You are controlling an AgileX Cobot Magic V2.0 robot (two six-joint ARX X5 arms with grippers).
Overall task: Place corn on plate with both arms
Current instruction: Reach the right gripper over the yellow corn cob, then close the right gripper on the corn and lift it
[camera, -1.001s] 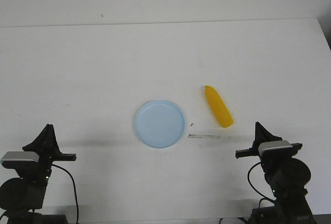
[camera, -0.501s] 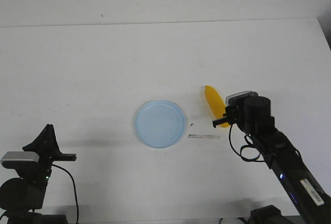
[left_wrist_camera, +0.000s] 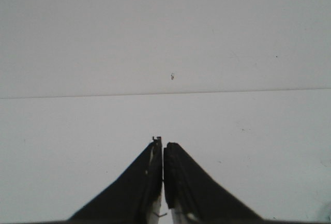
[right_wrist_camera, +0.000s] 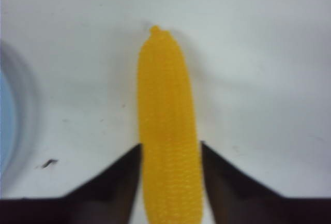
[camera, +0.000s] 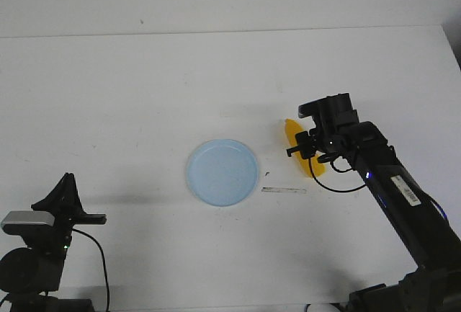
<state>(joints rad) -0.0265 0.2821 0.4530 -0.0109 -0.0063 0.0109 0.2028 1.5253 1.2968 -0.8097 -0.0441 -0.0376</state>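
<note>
Your corn (right_wrist_camera: 168,131) lies flat on the white table (camera: 144,88), and your right pincer (right_wrist_camera: 170,154) is lined up with it, its black fingers open and the thick part of the cob showing in the gap between them, with the pointed tip reaching out well beyond the fingertips. The jaws are spread about as wide as the cob, but you cannot tell from the right wrist view whether the fingers actually press on the corn, just sit beside it, or are still above it. From the front you see the same thing from above: the corn (camera: 291,134) is mostly hidden under the right pincer (camera: 305,155), with only its tip and a strip of its lower end showing on either side of the black wrist. The pale blue plate (camera: 222,172) sits off to one side of that pincer, apart from the corn, and its blurred rim (right_wrist_camera: 13,115) shows at the edge of the right wrist view. Between the plate and the pincer there is a small dark speck (right_wrist_camera: 49,163) on the table, and just nearer you a thin pale strip (camera: 284,190) lies flat. Your left pincer (left_wrist_camera: 163,154) is well away from all this, parked near the front corner of the table, its two fingers pressed together with nothing between them, pointing over bare white surface.
</note>
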